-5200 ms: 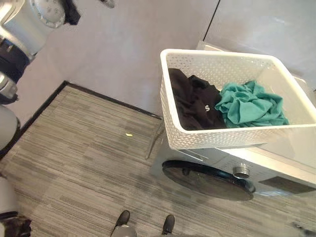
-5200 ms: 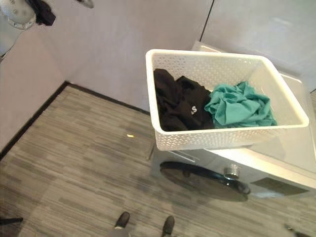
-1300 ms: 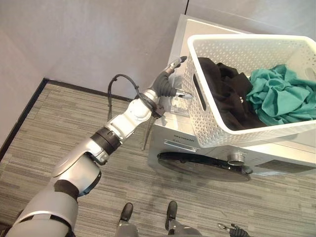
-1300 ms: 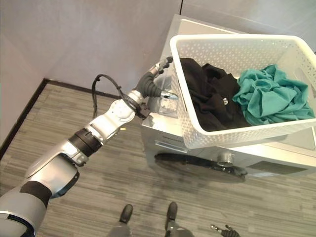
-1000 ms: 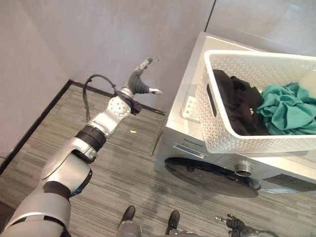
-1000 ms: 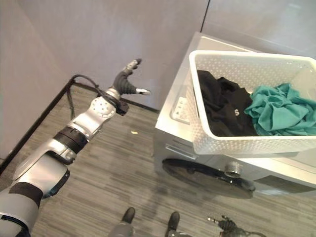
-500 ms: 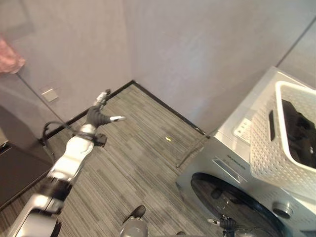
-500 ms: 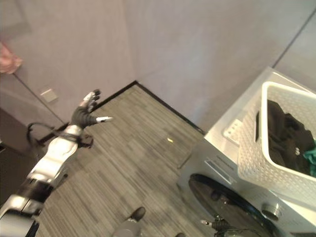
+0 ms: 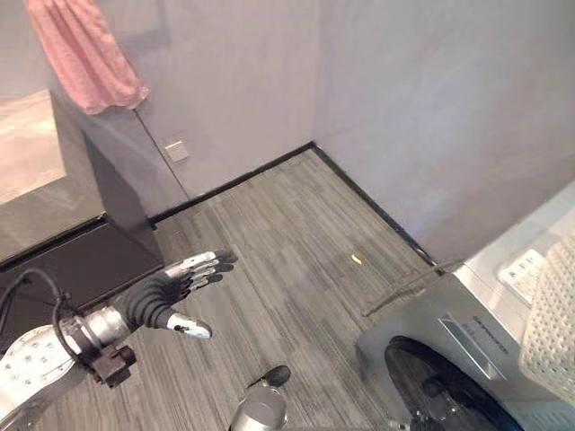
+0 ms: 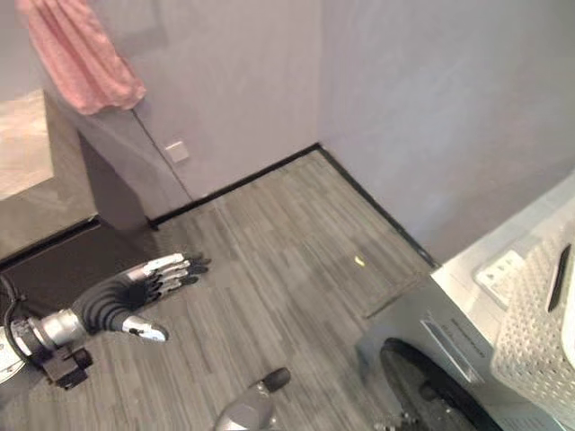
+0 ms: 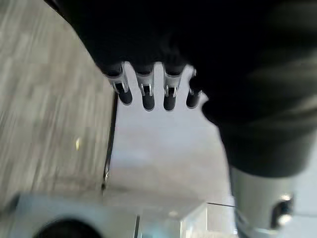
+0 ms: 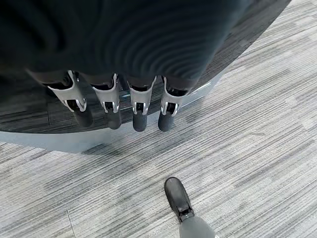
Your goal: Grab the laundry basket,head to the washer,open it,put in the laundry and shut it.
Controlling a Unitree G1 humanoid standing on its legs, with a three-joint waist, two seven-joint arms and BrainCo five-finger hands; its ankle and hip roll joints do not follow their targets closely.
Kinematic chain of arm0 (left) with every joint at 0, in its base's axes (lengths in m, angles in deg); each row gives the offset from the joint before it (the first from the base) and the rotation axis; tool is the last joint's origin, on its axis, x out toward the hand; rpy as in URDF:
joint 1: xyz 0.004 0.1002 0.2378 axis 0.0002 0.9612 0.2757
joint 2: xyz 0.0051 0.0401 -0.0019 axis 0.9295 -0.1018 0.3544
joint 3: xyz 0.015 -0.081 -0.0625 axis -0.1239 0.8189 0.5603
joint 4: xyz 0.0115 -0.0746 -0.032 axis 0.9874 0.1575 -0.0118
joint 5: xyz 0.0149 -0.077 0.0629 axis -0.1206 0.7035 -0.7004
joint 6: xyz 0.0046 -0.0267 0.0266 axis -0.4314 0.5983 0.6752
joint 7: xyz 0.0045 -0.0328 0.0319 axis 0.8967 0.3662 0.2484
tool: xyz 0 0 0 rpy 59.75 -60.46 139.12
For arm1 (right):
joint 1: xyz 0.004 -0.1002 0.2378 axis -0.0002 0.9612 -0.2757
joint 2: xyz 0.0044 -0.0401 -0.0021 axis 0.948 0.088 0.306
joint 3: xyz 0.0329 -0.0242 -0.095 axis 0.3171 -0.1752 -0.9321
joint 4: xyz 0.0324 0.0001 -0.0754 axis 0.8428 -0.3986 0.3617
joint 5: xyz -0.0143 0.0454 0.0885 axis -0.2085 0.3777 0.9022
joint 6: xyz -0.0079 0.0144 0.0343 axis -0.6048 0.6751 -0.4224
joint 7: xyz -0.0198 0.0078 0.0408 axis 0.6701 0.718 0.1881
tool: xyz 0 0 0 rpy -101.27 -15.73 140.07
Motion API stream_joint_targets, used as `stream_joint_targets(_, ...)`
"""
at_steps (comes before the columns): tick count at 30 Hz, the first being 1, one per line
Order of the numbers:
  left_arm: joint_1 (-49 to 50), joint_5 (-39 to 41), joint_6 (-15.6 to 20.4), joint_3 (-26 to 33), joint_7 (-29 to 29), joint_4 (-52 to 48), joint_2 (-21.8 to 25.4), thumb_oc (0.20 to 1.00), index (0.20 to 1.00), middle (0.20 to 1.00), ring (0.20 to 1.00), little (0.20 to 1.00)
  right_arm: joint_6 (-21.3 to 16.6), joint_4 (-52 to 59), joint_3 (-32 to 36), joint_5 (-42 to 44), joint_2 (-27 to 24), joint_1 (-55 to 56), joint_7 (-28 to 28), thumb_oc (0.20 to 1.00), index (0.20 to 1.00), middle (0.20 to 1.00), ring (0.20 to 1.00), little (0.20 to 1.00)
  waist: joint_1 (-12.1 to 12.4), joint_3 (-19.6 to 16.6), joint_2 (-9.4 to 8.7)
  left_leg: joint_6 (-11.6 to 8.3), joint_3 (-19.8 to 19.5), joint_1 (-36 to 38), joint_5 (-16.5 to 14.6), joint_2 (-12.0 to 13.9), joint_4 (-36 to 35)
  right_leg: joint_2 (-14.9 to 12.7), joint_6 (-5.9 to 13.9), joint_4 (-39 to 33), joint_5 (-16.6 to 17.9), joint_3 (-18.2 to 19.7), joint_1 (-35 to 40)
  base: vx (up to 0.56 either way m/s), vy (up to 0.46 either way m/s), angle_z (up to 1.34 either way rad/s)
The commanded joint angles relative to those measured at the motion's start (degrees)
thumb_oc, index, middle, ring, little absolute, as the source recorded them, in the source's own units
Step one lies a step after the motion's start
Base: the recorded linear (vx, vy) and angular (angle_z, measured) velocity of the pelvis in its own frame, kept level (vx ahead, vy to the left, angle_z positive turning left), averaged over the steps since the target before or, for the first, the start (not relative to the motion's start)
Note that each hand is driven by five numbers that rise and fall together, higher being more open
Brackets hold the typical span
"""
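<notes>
1. step: the basket (image 10: 539, 332) sits on top of the washer (image 9: 467, 350); you judge opening the door (image 9: 440, 386) comes next.
2. left hand (image 9: 166, 292): fingers straight, holding nothing, out over the floor (image 9: 296, 233), well apart from the washer.
3. right hand (image 12: 119, 101): fingers relaxed and empty, near the door.
4. next move: you need a hand brought to the door's edge.

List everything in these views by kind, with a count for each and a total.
Washer: 1
Basket: 1
Pink cloth: 1
Wall socket: 1
Robot hands: 2, left hand and right hand, both open and holding nothing
Total: 6
</notes>
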Motion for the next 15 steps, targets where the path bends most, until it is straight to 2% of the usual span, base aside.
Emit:
stream_joint_targets(1,-6.2,7.8,-2.4,-2.2,-4.4,-1.3,-0.1,1.000,1.000,1.000,1.000,1.000,-1.5,0.2,-0.9,-2.7,0.0,-1.1,-0.5,1.000,1.000,1.000,1.000,1.000,-0.6,0.9,0.16,0.92,-2.2,-3.3,9.2,0.1,-6.7,1.6,-0.66,-0.1,-2.2,0.8,0.7,0.04,0.033,0.46)
stream_joint_targets(4,-6.2,13.4,-6.2,-5.9,-8.1,-0.6,3.9,1.000,1.000,1.000,1.000,1.000,-1.8,-2.2,-2.4,-3.8,1.1,-0.8,-1.4,1.000,1.000,1.000,1.000,1.000,-1.8,1.2,0.19,1.45,-1.7,-2.7,9.1,-0.1,-6.6,1.0,-0.63,1.3,-2.7,0.6,0.6,0.01,0.023,0.11)
stream_joint_targets(5,-8.5,15.2,-8.4,-10.1,-9.7,-0.7,5.1,1.000,1.000,1.000,1.000,1.000,-1.7,-3.5,-2.8,-3.9,1.6,-1.0,-1.5,1.000,1.000,1.000,1.000,1.000,-2.7,1.2,0.10,1.56,-1.6,-2.6,9.1,-0.2,-6.6,1.0,-0.60,1.5,-2.9,0.7,0.6,0.00,0.021,-0.04)
stream_joint_targets(8,-18.7,17.6,-10.7,-22.7,-11.7,0.6,4.5,1.000,1.000,1.000,1.000,1.000,-1.3,-4.8,-4.2,-4.6,2.2,-1.4,-1.4,1.000,1.000,1.000,1.000,1.000,-4.2,1.1,0.04,1.58,-1.2,-2.6,8.9,-0.4,-6.6,1.0,-0.65,1.6,-3.2,0.9,0.8,-0.01,0.005,0.00)
stream_joint_targets(12,-36.6,18.8,-10.3,-40.8,-11.8,2.1,0.8,1.000,1.000,1.000,1.000,1.000,-0.6,-6.6,-4.3,-4.0,2.1,-1.9,-1.2,1.000,1.000,1.000,1.000,1.000,-5.3,0.8,0.41,1.65,-1.1,-2.3,8.7,-0.6,-6.5,0.8,-0.73,1.7,-3.2,1.4,1.0,-0.02,0.011,-0.05)
stream_joint_targets(13,-43.7,18.8,-9.0,-46.9,-11.3,2.5,-2.0,1.000,1.000,1.000,1.000,1.000,-0.2,-7.3,-3.6,-3.8,2.1,-1.8,-0.9,1.000,1.000,1.000,1.000,1.000,-5.4,0.6,0.54,1.59,-0.9,-2.2,8.5,-0.4,-6.4,0.9,-0.81,1.6,-3.3,1.7,1.3,-0.06,0.019,-0.06)
stream_joint_targets(15,-51.0,17.9,-7.2,-52.3,-10.6,3.2,-5.4,1.000,1.000,1.000,1.000,1.000,0.2,-8.0,-2.9,-3.4,1.8,-1.1,-0.3,1.000,1.000,1.000,1.000,1.000,-6.3,0.4,0.48,1.47,-0.6,-1.8,8.2,-0.2,-6.4,1.1,-1.00,1.4,-3.3,2.4,1.5,-0.05,0.002,-0.18)
